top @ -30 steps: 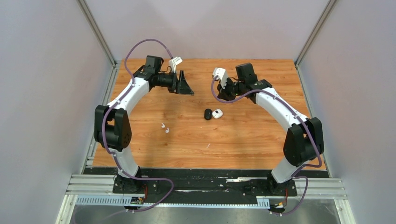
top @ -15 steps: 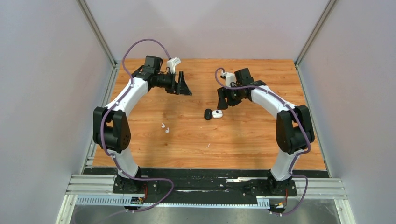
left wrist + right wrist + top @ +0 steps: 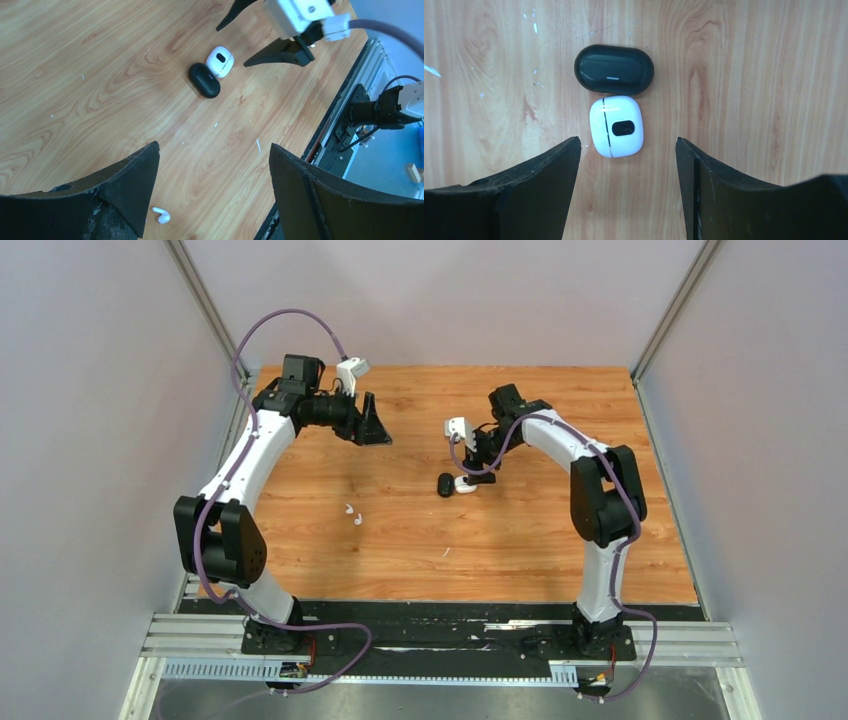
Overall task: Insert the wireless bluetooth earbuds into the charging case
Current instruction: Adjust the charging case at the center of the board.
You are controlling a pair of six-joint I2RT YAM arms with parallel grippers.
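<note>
Two white earbuds (image 3: 349, 509) lie loose on the worktop (image 3: 550, 540). Your right claw (image 3: 626, 145), wide open and empty, hangs over the white case (image 3: 616, 126), which touches the black case (image 3: 614, 69). Left claw (image 3: 214, 147) is open and empty. Probably next: lower and pinch the white case.

Below me lies a table (image 3: 520, 540) of orange-brown wood grain, evenly lit, with only soft shadows. Plain pale grey walls (image 3: 90, 440) close me in on the left, right and back, with metal posts (image 3: 205, 300) at the back corners. A black strip (image 3: 440, 612) and silver rails (image 3: 190, 638) run along the near edge.
</note>
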